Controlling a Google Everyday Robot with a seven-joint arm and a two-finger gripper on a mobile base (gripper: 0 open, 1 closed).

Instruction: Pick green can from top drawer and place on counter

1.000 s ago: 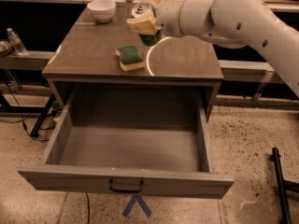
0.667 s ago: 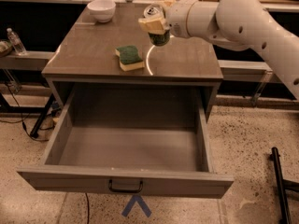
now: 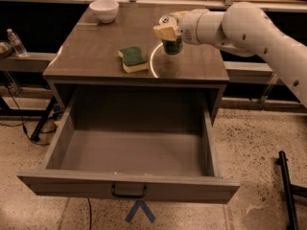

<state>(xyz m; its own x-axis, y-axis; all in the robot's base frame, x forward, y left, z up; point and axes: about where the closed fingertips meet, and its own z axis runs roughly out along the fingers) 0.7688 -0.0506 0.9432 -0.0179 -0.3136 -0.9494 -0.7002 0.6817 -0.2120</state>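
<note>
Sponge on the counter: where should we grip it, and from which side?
Come from above: the sponge lies flat on the counter, green side up, too low for a side grasp. Pinch across its narrower middle. The end effector, just above the counter beside the sponge, is shut on the green can.

Counter (image 3: 91, 56): sponge (image 3: 133, 59), bowl (image 3: 104, 9); end effector (image 3: 169, 34) above

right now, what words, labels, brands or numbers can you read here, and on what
Nothing is legible.
green can, held by the end effector over the counter: pale markings, too blurred to read.
water bottle, far left: too small.
blue arrow on the floor before the top drawer: no words.
</note>
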